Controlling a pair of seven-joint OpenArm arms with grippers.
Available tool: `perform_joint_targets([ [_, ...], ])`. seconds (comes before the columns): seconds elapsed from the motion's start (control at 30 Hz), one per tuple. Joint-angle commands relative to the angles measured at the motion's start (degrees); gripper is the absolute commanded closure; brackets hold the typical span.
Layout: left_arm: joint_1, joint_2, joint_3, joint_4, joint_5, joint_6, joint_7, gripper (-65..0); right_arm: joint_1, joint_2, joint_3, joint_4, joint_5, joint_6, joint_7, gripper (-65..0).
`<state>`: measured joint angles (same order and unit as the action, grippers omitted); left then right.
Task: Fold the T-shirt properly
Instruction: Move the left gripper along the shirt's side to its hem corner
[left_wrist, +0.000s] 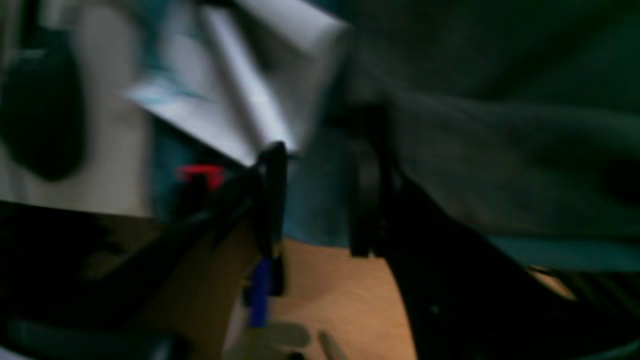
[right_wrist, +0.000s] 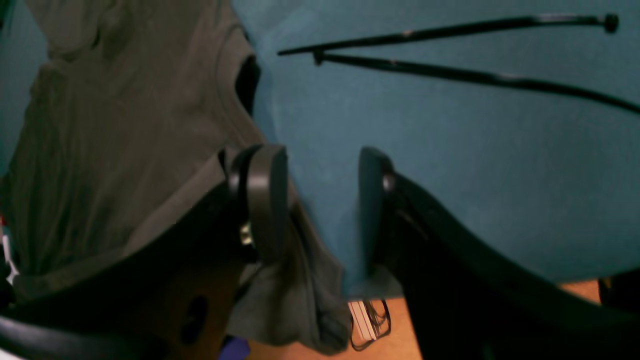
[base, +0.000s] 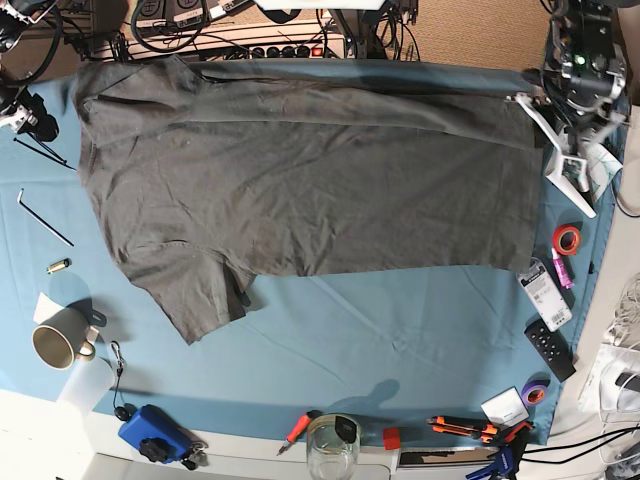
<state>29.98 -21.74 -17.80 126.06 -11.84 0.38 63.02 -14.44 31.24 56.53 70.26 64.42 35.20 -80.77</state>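
Observation:
The dark grey-brown T-shirt (base: 310, 190) lies spread flat on the light blue tablecloth (base: 400, 340), with one sleeve (base: 195, 290) pointing toward the front. My right gripper (right_wrist: 317, 200) is open at the table's edge. Its left finger (right_wrist: 265, 195) overlaps the shirt's edge (right_wrist: 125, 125), and blue cloth shows between the jaws. A piece of shirt hangs over the edge below it. My left gripper (left_wrist: 320, 200) is open in a blurred view, with the dark shirt (left_wrist: 500, 150) beside its right finger (left_wrist: 367, 200). The left arm (base: 582, 65) stands at the shirt's far right corner.
Black cable ties (right_wrist: 450, 50) and an Allen key (base: 40, 222) lie left of the shirt. A mug (base: 55, 345), a blue box (base: 150, 433), a glass jar (base: 332, 442) and hand tools (base: 470, 428) line the front edge. Tape rolls (base: 568, 238) and a remote (base: 550, 350) sit at the right.

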Motion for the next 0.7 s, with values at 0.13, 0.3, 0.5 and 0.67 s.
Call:
perform_joint_targets([
  [0.13,0.35,2.84,-0.39,1.14,-4.0,-1.31,-0.92,-20.4,0.31,1.79,0.59,1.01,0.9,0.15,0.77,-24.1],
  [0.3,0.39,3.93,-0.39,1.16,-5.25,-1.75,-0.79,-20.4,0.33,1.77,0.57,1.01,0.87,0.15,0.77,-24.1],
  [0.5,0.48,3.96,-0.39,0.63,-4.83,-1.75,-1.01,-20.4,0.33,1.79,0.57,1.01,0.7,0.15,0.77,-24.1],
  [0.67,0.5,3.93,-0.39,-0.85,-4.52,-1.75,-0.87,-20.4,0.33,1.77,0.57,1.01,0.7,0.15,0.77,-24.1],
])
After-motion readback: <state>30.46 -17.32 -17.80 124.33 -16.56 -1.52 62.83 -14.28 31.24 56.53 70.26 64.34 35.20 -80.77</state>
